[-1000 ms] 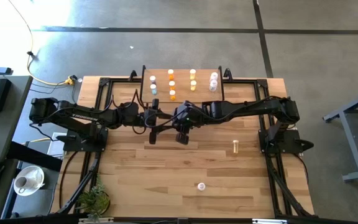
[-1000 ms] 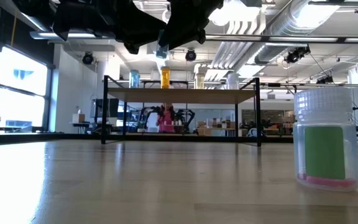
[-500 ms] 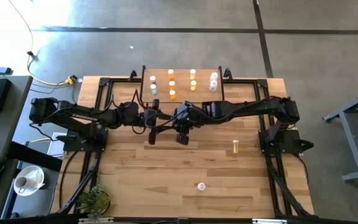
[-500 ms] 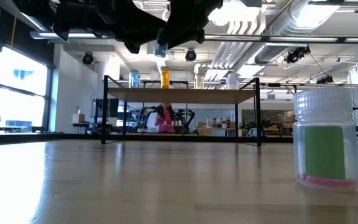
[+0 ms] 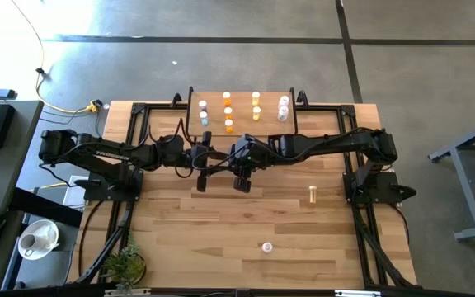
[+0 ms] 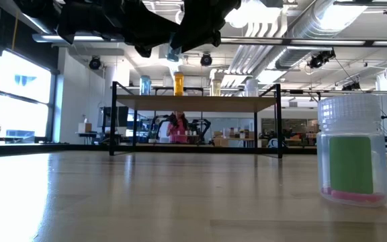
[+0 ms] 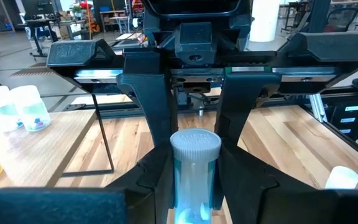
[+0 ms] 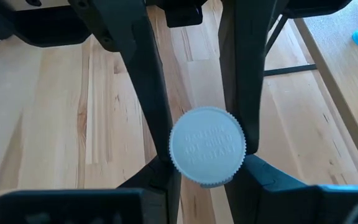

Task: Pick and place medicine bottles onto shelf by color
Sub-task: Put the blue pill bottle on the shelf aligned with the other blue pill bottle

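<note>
- Bottle (image 7: 194, 171), pale blue with a white cap, held high over mid-counter (image 5: 221, 231), before the shelf (image 5: 239, 110).
- Right end effector (image 8: 205, 155) clamped on its body.
- Left end effector (image 7: 194, 186) fingers flank its body; grip unclear.

Even, bright daylight; window (image 6: 5, 94) and ceiling lamps (image 6: 264, 15) glare; arms silhouetted; near bottle (image 6: 352, 149) slightly soft.

blue bottle (image 7: 194, 174) upright, held midair.
</note>
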`<state>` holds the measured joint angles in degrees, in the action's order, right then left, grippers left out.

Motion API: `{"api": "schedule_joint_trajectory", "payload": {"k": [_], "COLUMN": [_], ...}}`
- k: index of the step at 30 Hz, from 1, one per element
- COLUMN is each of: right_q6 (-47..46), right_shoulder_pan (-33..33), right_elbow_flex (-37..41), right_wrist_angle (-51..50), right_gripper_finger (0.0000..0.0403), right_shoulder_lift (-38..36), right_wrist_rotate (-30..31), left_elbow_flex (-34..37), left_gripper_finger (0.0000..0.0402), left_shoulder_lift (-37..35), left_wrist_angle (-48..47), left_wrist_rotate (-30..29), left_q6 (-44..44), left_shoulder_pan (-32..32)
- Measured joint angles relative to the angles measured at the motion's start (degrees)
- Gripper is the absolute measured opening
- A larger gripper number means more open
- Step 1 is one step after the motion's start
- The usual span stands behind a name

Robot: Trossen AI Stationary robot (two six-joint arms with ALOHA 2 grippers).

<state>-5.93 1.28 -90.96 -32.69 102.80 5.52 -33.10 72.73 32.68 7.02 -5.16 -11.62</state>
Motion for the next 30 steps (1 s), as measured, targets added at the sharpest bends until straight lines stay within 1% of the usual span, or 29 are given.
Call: {"api": "schedule_joint_trajectory", "payload": {"k": [3,5,12,16,24,30], "right_q6": [0.65,0.81,0.85,0.85,0.85,0.85], "right_shoulder_pan": [0.00,0.00,0.00,-0.03,0.00,0.00], "right_elbow_flex": [0.00,0.00,0.00,-0.01,-0.04,-0.04], "right_wrist_angle": [-0.06,-0.06,-0.18,-0.64,-4.66,-7.34], "right_gripper_finger": [0.0086,0.0094,0.0153,0.0177,0.0184,0.0184], "right_shoulder_lift": [0.00,0.00,0.00,-0.16,-2.15,-4.15], "right_wrist_rotate": [0.00,0.00,0.02,0.07,0.02,0.06], "left_elbow_flex": [0.00,0.00,0.00,0.00,0.00,-0.01], "left_gripper_finger": [0.0105,0.0101,0.0098,0.0098,0.0097,0.0097], "left_shoulder_lift": [0.00,0.00,0.00,0.00,-0.21,-1.08], "left_wrist_angle": [-0.12,-0.12,-0.30,-0.33,-0.18,-0.34], "left_wrist_rotate": [0.21,0.77,1.09,1.03,-2.59,-4.03], "left_q6": [-0.01,-0.03,-0.05,-0.03,0.27,-0.14], "left_shoulder_pan": [0.00,0.00,0.04,0.04,0.02,-0.02]}}
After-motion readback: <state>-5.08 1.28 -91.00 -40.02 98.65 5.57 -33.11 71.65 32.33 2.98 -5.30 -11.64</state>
